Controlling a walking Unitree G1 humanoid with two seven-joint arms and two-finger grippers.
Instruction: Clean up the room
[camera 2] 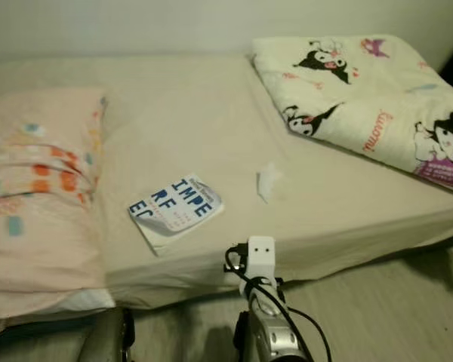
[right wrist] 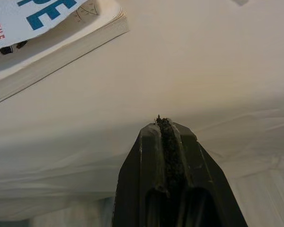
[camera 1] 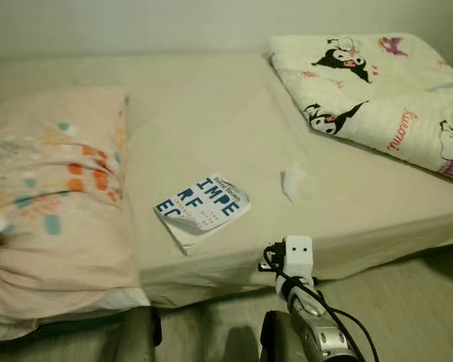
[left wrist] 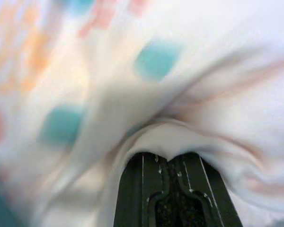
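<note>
I have the left gripper (left wrist: 173,163) pinched closed on a fold of the pillow (camera 1: 57,188), the patterned cloth bunched over the fingertips; in the head view that pillow fills the left of the frame, lying along the bed's (camera 1: 211,113) left side. It's soft and light but bulky, and I judge a pinch at the edge will drag the cover before the stuffing follows, so a deeper bite on a corner seam would serve me better.

The right gripper (right wrist: 164,124) is pressed shut on nothing, poised over the sheet at the bed's near edge, lower centre of the frame. Just beyond it, centre of the frame, lies the book (camera 1: 202,209), a paperback with its cover curling up. I'd call it light and fairly stiff, lying flat on a giving mattress, so I'd take it by the long edge, spine if I can tell which side that is.

To the book's right sits a crumpled tissue (camera 1: 292,181), nearly weightless and easy to crush. The folded cartoon blanket (camera 1: 377,94) occupies the upper right, well apart from both. Nothing blocks the book
</note>
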